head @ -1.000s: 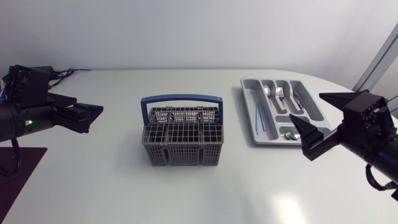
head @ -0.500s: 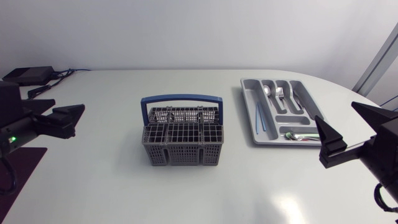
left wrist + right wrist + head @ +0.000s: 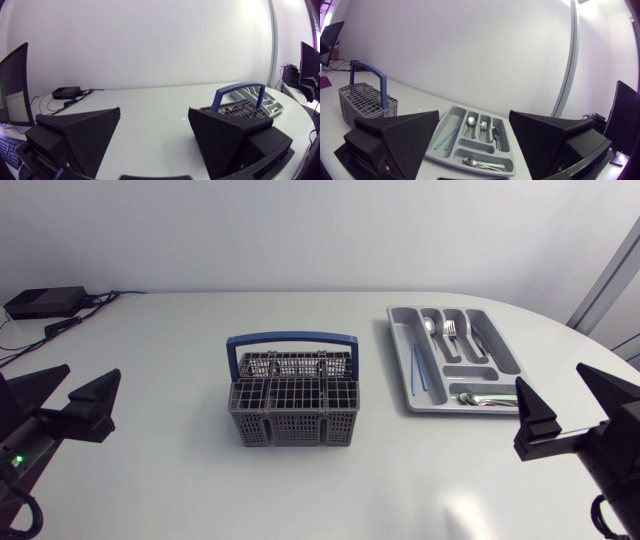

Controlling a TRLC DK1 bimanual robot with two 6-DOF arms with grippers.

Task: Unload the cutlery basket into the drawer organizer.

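**Cutlery basket** (image 3: 292, 428): grey mesh with a blue handle, mid-table. The cells look empty, though the mesh hides their floors.
**Drawer organizer** (image 3: 402, 345): right of the basket, well apart from it, with cutlery (image 3: 450, 328) in several compartments.
**Left gripper** (image 3: 88, 385): far left of the basket, fingers spread wide, nothing held.
**Right gripper** (image 3: 550, 395): right of the basket, past the organizer, likewise wide and empty.
**Step:** unloading seemingly complete. The next move calls only for checking the cells.

We can read no text, number, label or sign on the grey plastic cutlery basket (image 3: 292, 426) or the grey drawer organizer (image 3: 400, 348).
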